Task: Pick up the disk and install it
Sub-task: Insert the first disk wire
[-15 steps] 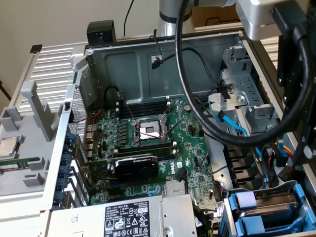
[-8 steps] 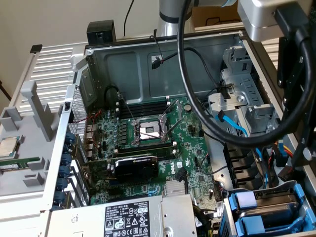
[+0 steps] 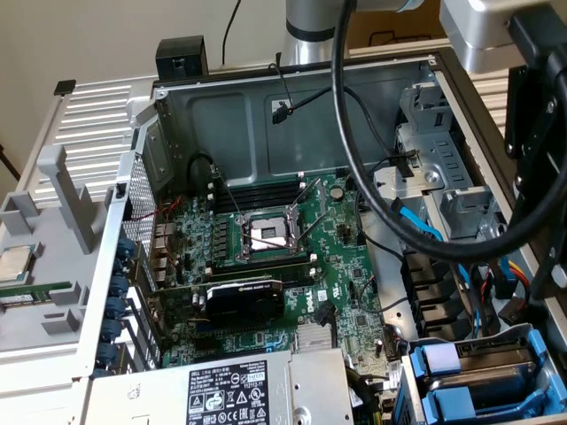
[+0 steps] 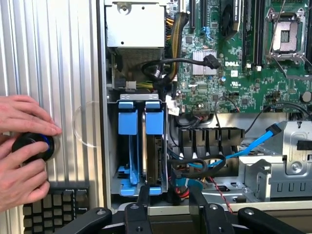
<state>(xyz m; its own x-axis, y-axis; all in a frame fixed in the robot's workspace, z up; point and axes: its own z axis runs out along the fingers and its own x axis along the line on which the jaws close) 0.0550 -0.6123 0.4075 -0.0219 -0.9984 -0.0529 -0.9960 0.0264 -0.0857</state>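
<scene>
Case (image 3: 168, 115), open: motherboard (image 3: 266, 257) central; power supply (image 3: 221, 390) in front of it; drive cage (image 4: 114, 180) beside that, toward the exterior view's right; disk (image 4: 156, 161) on edge inside cage.

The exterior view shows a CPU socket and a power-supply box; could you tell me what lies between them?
A black graphics card lies there, seen in the exterior view.

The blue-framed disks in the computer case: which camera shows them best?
The wrist view. It faces the blue-framed disks directly, so they appear nearly whole, standing side by side in their bay. The exterior view catches them at its lower right corner, seen at a slant and cropped by the picture's edge.
</scene>
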